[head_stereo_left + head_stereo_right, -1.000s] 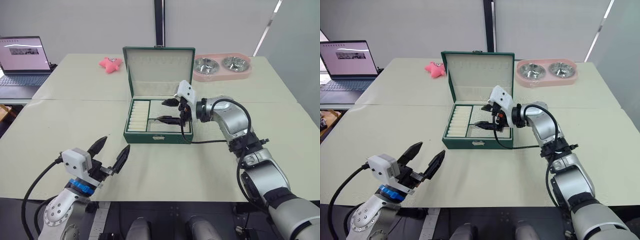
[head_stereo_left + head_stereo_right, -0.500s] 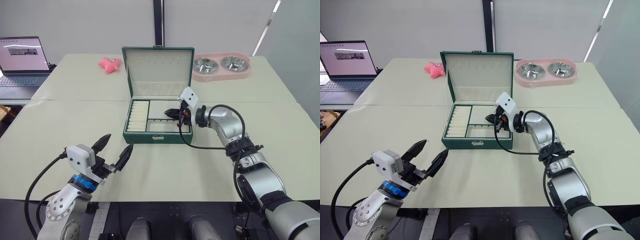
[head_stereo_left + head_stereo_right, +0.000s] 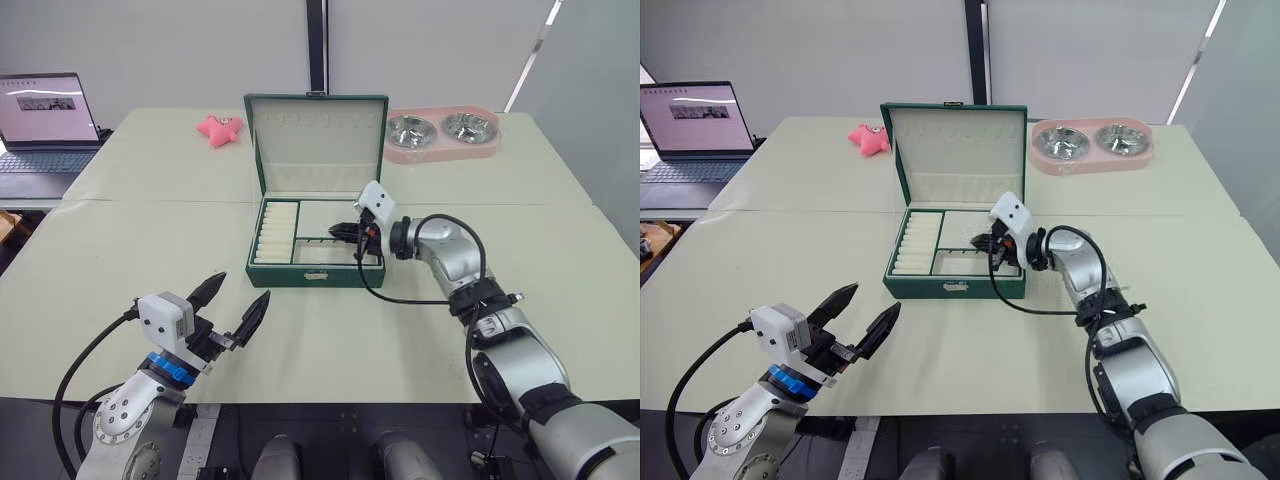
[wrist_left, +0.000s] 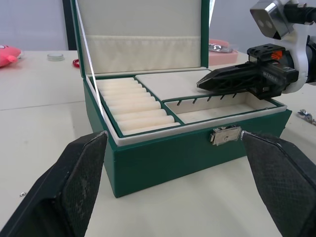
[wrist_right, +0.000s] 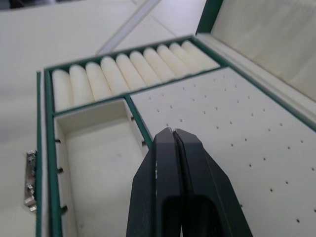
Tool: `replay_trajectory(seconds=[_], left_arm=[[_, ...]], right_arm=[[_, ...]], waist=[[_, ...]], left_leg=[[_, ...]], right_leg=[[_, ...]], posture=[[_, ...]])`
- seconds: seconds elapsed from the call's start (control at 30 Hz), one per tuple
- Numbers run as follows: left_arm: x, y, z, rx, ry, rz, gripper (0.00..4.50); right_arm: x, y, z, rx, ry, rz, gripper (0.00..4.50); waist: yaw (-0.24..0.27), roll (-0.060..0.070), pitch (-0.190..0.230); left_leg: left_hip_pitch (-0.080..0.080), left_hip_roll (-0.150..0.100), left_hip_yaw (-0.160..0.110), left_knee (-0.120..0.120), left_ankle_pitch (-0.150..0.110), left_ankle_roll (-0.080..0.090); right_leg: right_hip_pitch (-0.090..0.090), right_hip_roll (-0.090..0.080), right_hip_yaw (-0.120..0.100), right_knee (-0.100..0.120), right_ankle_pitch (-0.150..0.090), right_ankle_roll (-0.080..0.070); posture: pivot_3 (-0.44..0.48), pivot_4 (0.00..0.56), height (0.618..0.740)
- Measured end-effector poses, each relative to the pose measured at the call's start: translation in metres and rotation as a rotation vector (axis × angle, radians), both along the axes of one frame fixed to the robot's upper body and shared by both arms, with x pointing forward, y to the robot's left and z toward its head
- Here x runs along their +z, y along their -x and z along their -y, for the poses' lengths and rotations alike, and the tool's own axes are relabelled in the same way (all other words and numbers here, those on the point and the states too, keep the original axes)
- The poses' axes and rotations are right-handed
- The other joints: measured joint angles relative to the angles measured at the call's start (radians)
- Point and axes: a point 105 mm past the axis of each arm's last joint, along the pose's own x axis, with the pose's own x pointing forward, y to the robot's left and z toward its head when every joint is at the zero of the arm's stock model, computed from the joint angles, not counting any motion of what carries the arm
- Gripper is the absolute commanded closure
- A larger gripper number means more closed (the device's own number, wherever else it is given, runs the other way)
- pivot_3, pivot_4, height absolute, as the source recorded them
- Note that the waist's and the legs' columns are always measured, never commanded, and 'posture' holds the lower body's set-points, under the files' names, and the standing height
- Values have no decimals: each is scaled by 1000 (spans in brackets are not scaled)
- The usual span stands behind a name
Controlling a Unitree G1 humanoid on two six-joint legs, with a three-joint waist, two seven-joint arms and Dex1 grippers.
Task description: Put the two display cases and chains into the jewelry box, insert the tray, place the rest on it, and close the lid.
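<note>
Nearest me, my left hand (image 3: 228, 303) hovers over the near-left part of the worktop (image 3: 130, 250), its two fingers spread wide with nothing between them, pointed at the front of the jewelry box (image 3: 315, 274).

Further out, that box sits at the middle of the worktop with its lid (image 3: 317, 140) standing upright at the far side. The tray (image 4: 163, 98) is seated inside it: ring rolls on the left, a dotted pad at the far right, a small compartment at the near right, all of which look bare. My right hand (image 3: 345, 230) reaches in from the right, fingers pressed together on nothing, held just above the tray's right half.

So I judge the tray step done and the placing of the remaining pieces in hand. Something small and silvery, perhaps a chain (image 4: 307, 115), lies on the worktop just right of the box, too small for me to be sure. My next move calls for lifting the right hand clear of the box, opening it, and going after whatever is left outside; the lid must wait until then.

Farthest away are a pink toy (image 3: 221, 127), a pink double bowl (image 3: 444, 137) and a laptop (image 3: 46, 125) at the far left.
</note>
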Motion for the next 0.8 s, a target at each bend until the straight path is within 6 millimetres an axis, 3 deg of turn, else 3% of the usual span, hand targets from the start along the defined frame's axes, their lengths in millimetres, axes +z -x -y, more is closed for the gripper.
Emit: replay_trajectory(seconds=[0.1,0.2,0.37,0.57,0.8], left_arm=[[3,-4,-3,-2,-25,5,0],[-1,-8,-14,17,-42,-26,0],[-7,-9,-30,30,-79,-69,0],[-10,-16,-63,74,-114,-114,0],[-15,-18,-112,173,-141,-181,0]], right_arm=[[29,4,11,9,-93,68,3916],[52,14,37,12,-172,110,3183],[26,23,86,-89,-146,45,1855],[2,37,146,-257,-112,-27,54],[-46,67,218,-496,-39,-115,54]], waist=[[1,0,0],[6,0,0],[5,0,0],[2,0,0],[5,0,1]], left_leg=[[0,0,0,0,0,0],[0,0,-1,0,0,0],[0,0,0,0,0,0],[0,0,0,-1,0,0],[0,-1,1,-1,0,0]], right_leg=[[0,0,0,0,0,0],[1,0,-1,-1,0,0],[0,0,0,-1,0,0],[1,0,0,-1,0,0],[1,0,1,-2,0,0]], posture=[[0,150,740],[0,150,740],[0,150,740],[0,150,740],[0,150,740]])
